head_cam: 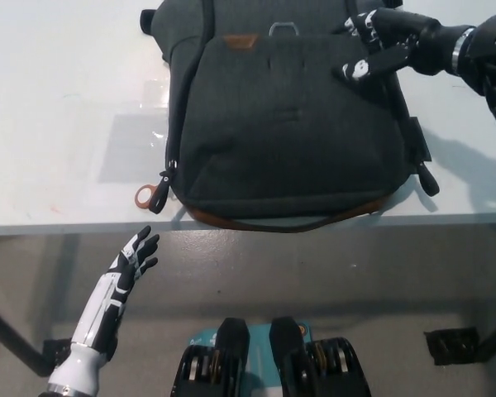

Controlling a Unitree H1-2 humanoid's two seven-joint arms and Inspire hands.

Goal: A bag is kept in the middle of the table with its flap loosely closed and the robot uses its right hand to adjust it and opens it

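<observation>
A dark grey bag (289,124) lies flat in the middle of the white table (66,107), its flap closed over the front and a small brown patch (240,40) near the top. My black right hand (380,45) hovers over the flap's upper right corner, fingers half closed, thumb pointing down-left onto the fabric. Whether it touches the flap I cannot tell. My white left hand (131,263) rests open below the table's front edge at the lower left.
An orange-ringed zipper pull (149,195) hangs off the bag's lower left corner. Black straps (423,169) trail at the bag's right side near the table's front edge. Grey floor lies below the table.
</observation>
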